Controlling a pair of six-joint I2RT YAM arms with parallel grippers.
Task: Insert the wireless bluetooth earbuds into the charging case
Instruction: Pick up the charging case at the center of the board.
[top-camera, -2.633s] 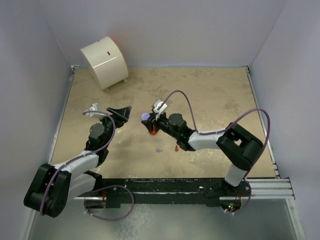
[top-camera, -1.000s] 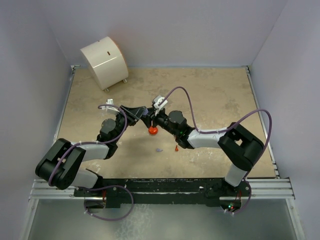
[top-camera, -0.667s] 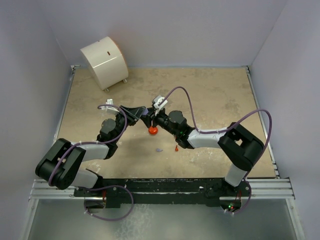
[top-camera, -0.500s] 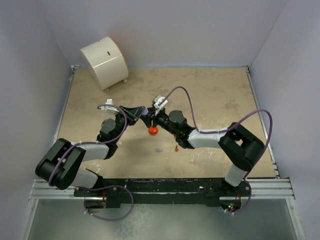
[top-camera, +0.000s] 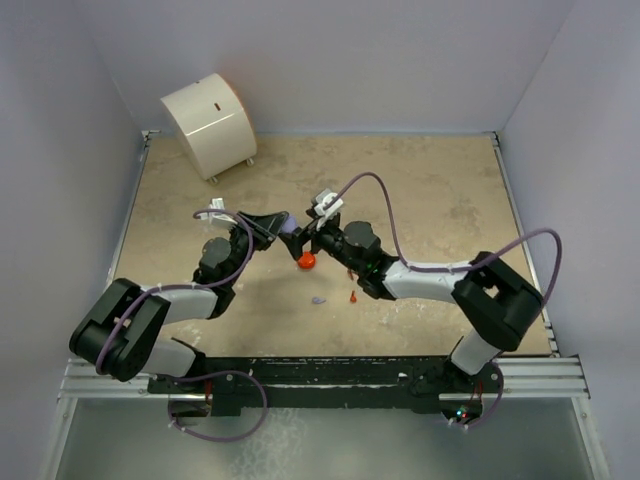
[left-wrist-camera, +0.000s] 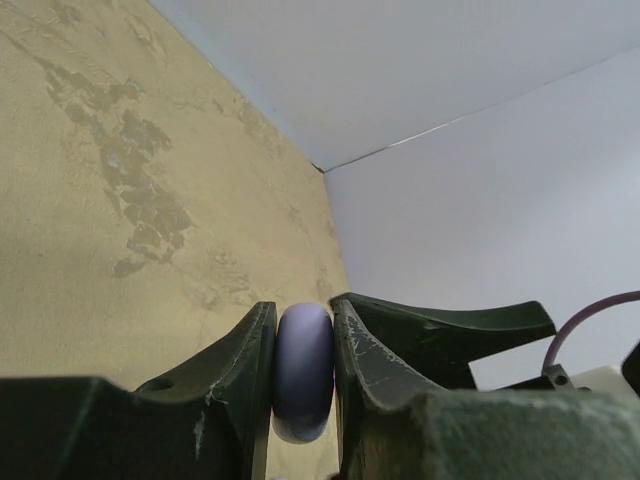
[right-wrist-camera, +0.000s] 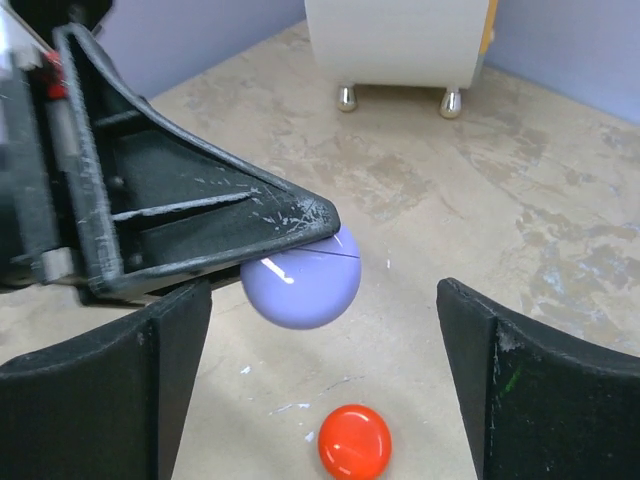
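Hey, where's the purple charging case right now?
The purple case is pinched in the left gripper near the table's middle, held off the surface, just beyond the red-orange case and in front of the open right gripper.

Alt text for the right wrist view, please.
The left tool grips a lilac round case, framed by the open right tool. A red-orange round case lies on the table below it; a white drum on small feet stands behind.

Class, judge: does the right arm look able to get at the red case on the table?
Probably yes: the right pincer stands open close to the red case, and nothing lies between them.
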